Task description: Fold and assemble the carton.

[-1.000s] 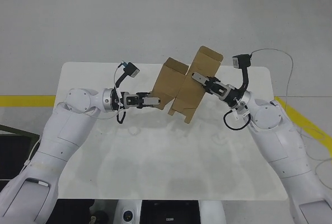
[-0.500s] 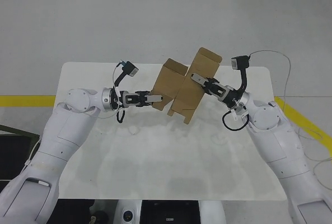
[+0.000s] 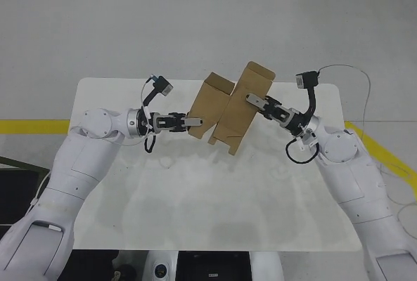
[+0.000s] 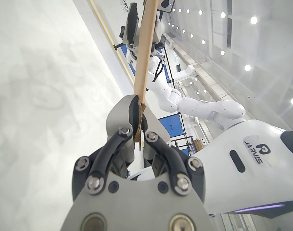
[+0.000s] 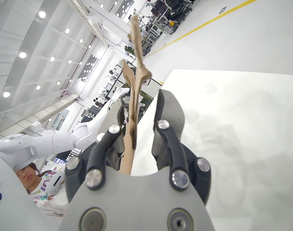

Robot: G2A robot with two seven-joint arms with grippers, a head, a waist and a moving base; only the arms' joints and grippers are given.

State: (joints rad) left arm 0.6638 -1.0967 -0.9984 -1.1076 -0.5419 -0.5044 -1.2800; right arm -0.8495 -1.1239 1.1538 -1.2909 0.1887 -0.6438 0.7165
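From the top, the flattened brown carton (image 3: 229, 109) hangs tilted over the white tabletop (image 3: 208, 204), up at twelve o'clock on the slab. The left gripper (image 3: 194, 122) is on the carton's nine o'clock edge and the right gripper (image 3: 252, 100) is in at its two o'clock side, so there is an arm at each end. At the left wrist, the fingers (image 4: 134, 111) are pinched tight on the cardboard's corner, with the carton (image 4: 145, 44) running edge-on away from them toward the other arm. At the right wrist, the carton (image 5: 134, 102) slots edge-on between the fingers (image 5: 169, 114), and these are spread. The panel lies close against one finger, with a clear gap of tabletop (image 5: 233, 121) showing before the other.
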